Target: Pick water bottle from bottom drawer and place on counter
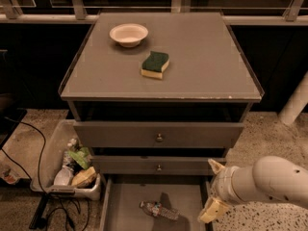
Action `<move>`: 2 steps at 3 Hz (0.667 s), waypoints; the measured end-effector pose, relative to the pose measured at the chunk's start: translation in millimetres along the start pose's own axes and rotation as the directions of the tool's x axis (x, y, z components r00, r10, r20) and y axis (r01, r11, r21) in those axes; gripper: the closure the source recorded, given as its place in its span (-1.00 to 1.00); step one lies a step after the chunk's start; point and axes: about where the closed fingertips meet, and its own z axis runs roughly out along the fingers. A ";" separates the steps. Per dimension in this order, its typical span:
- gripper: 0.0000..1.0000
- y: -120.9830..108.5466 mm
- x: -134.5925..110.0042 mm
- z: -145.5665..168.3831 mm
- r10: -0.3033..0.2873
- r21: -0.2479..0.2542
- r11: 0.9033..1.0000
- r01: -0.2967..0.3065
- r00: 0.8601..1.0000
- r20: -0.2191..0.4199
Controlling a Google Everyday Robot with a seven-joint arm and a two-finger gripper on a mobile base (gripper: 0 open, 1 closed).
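The water bottle, small, clear and crinkled, lies on its side on the grey floor of the open bottom drawer. My gripper hangs at the drawer's right wall, to the right of the bottle and a little above it. Its two pale fingers are spread apart and hold nothing. The white arm comes in from the lower right. The counter is the flat grey cabinet top above.
A white bowl and a green-and-yellow sponge sit on the counter. Two shut drawer fronts with round knobs are above the open drawer. A bin of wrappers and containers stands on the floor at left, with cables beside it.
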 end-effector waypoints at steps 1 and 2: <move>-1.00 -7.8 12.3 29.7 0.005 0.008 1.000 -0.005 1.000 0.010; -1.00 -24.2 41.9 73.8 0.001 0.035 0.999 -0.002 0.999 0.038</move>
